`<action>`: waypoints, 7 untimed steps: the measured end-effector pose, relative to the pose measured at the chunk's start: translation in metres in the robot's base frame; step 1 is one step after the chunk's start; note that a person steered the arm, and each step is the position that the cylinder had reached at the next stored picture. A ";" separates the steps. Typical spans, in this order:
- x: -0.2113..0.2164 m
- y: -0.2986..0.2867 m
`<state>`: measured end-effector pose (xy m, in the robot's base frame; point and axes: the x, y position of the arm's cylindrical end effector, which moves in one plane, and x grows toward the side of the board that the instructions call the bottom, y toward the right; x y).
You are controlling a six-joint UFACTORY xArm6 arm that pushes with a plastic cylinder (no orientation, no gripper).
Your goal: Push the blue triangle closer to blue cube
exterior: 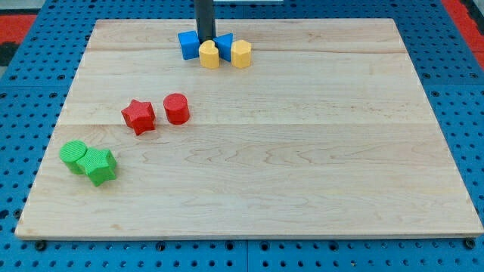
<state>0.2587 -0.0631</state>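
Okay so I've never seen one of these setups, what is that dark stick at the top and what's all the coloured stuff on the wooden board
The dark stick is a robot arm's rod; it has no gripper and holds nothing. My tip only slides along the wooden board, nudging blocks. One camera looks down on it all. At the view's top, my tip stands between the blue cube and the blue triangle, just above two yellow blocks. Lower left lie a red star, a red cylinder and two green blocks.
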 end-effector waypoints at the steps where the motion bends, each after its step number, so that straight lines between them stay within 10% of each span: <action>1: 0.030 0.007; 6: 0.058 0.114; 7: 0.036 0.048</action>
